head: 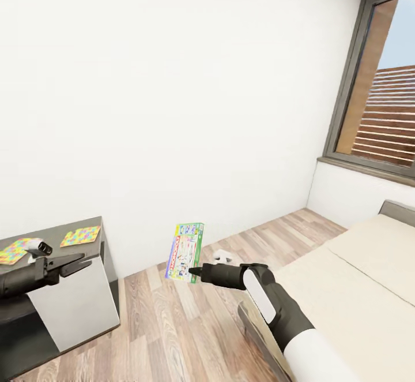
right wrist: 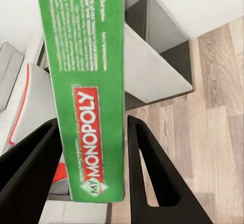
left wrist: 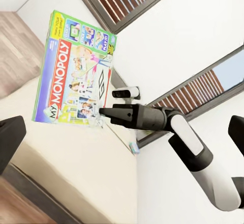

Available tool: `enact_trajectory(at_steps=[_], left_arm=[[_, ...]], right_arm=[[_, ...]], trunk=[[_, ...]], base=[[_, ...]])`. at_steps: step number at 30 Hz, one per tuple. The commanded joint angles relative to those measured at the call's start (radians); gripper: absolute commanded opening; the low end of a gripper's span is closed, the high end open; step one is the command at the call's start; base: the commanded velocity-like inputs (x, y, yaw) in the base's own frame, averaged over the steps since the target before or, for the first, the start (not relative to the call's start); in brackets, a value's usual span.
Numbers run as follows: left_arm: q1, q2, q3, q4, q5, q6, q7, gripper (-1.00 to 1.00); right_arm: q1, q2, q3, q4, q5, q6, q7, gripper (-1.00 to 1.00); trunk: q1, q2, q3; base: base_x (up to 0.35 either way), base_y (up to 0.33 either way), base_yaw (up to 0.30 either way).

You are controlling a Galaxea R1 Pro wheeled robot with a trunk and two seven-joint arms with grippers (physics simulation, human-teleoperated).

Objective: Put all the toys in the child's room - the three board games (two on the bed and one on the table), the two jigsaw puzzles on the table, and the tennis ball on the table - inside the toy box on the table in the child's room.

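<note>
Above wood floor (head: pixel 173 324), right gripper (head: pixel 193 270) clamps board game (head: pixel 184 252).

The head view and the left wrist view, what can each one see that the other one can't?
The head view alone shows the two jigsaw puzzles lying on the dark table, plus the left end effector hanging open beside them.

The left wrist view alone shows the board game's printed front up close, where you can read "My Monopoly".

Both show the right end effector gripping that game box by its edge and holding it up in the air, with the cream bed, the wood floor and the dark-framed window around it.
</note>
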Motion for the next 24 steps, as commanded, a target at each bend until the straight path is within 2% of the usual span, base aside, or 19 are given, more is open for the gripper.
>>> enact_trajectory(at_steps=[1, 17, 20, 24], left_arm=[[-0.001, 0.0, 0.0, 0.0, -0.001, 0.011, -0.004, 1.0], [-0.001, -0.001, 0.0, 0.0, -0.019, 0.012, -0.004, 1.0], [-0.001, -0.001, -0.001, -0.011, -0.018, 0.013, -0.004, 1.0], [0.003, -0.002, -0.002, -0.083, -0.017, 0.014, -0.004, 1.0]], right_arm=[[-0.001, 0.0, -0.001, -0.001, -0.003, 0.005, 0.002, -1.0], [-0.001, 0.002, -0.001, -0.001, -0.003, 0.004, 0.002, -1.0], [-0.001, 0.002, -0.001, -0.001, -0.003, 0.004, 0.002, -1.0], [-0.001, 0.0, -0.001, -0.001, -0.003, 0.003, 0.002, -1.0]], trunk=[[-0.003, 0.005, 0.001], [-0.065, 0.117, 0.051], [-0.065, 0.117, 0.051], [-0.065, 0.117, 0.051]], base=[[0.0, 0.0, 0.293], [0.0, 0.0, 0.293], [0.0, 0.0, 0.293], [0.0, 0.0, 0.293]])
